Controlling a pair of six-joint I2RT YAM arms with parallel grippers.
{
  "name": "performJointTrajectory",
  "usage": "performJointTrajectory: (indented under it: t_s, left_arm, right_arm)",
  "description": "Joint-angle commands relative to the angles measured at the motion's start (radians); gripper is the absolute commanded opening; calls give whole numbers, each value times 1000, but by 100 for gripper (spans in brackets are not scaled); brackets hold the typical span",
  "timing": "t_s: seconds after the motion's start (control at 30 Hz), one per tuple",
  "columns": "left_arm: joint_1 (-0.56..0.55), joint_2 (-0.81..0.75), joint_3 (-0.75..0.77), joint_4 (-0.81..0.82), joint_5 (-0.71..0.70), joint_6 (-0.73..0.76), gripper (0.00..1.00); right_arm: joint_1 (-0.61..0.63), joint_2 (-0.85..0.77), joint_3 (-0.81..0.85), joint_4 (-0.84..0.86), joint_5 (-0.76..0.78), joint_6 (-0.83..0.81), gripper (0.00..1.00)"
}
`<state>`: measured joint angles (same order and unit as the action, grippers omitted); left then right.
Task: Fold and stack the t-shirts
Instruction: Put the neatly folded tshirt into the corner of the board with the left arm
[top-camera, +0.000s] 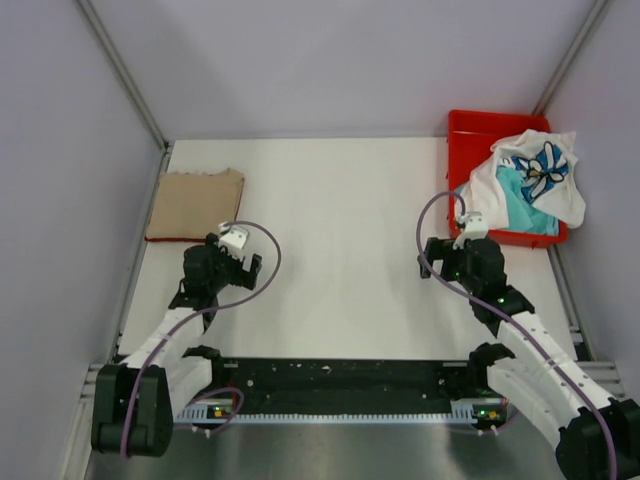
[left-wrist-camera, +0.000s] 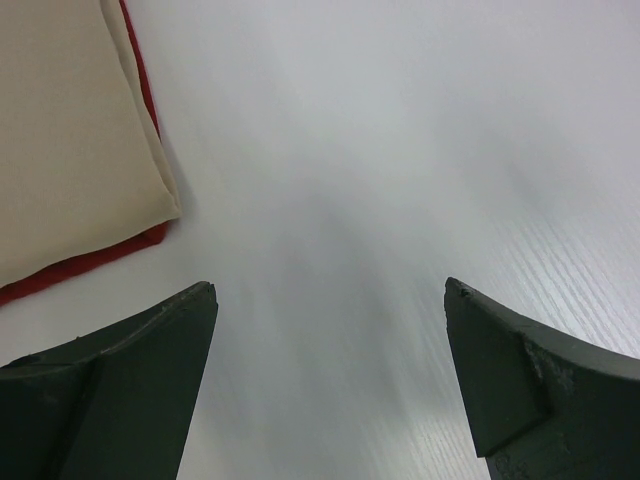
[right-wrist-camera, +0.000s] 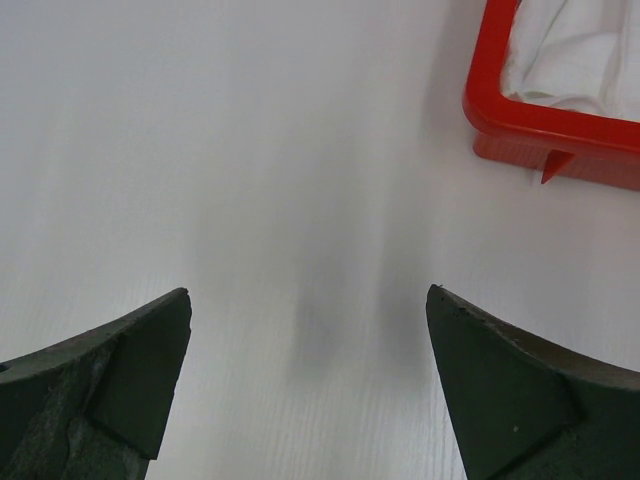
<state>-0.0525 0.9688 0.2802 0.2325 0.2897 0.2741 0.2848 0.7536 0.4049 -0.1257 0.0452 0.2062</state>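
Both arms are sitting low over the table (top-camera: 340, 230). The left gripper (left-wrist-camera: 330, 300) is hanging wide open with nothing in it, and the right gripper (right-wrist-camera: 310, 300) is doing the same, jaws spread over bare table. Just past the left one, the folded tan shirt (top-camera: 195, 205) is lying flat at far left on top of the red shirt (left-wrist-camera: 85, 265), which is peeking out underneath. Far right, the white shirt (top-camera: 540, 165) and teal shirt (top-camera: 520, 200) are spilling crumpled out of the bin (top-camera: 470, 125).
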Motion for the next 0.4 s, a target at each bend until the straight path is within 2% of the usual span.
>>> performJointTrajectory:
  t_s: [0.0,0.37]
  left_arm:
    - [3,5,10,53,-9,-19,99]
    - [3,-4,5,54,-12,-21,99]
  right_arm:
    - [-9,-4,-5,55,18,10,99]
    - [-9,4,-8,64,13,6,99]
